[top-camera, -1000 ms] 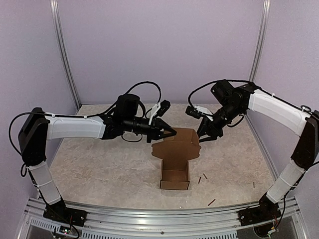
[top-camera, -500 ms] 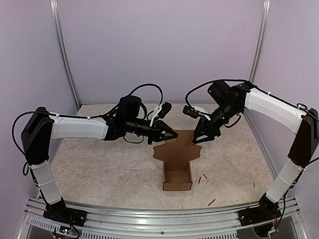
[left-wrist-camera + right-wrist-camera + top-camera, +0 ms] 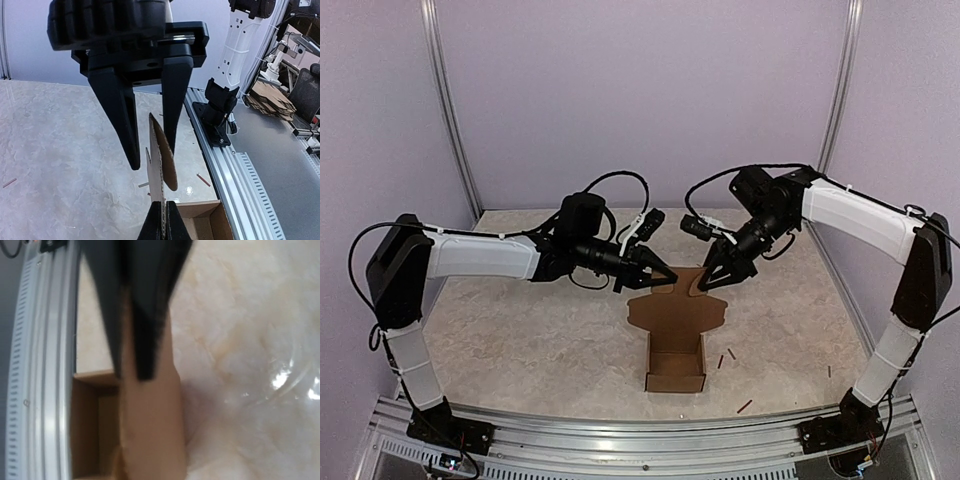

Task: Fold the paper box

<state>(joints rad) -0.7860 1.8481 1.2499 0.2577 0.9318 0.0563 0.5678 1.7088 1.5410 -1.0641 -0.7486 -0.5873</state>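
Two pincers meet at the raised lid of a plain brown cardboard box on the pale marbled desk.

The box sits toward the near side of the desk between the two arms, with its open tray facing up. Its broad lid flap rises from the tray's far wall. The left pincer comes in from the left and is pinched tight on the flap's upper edge, with the cardboard sandwiched between its black fingertips. The right pincer reaches in from the right with its two black fingers parted and the same edge standing in the gap. One finger is just beside the cardboard and the other is apart from it. The right wrist view is blurred. A few thin dark sticks lie on the desk to the right of the box.
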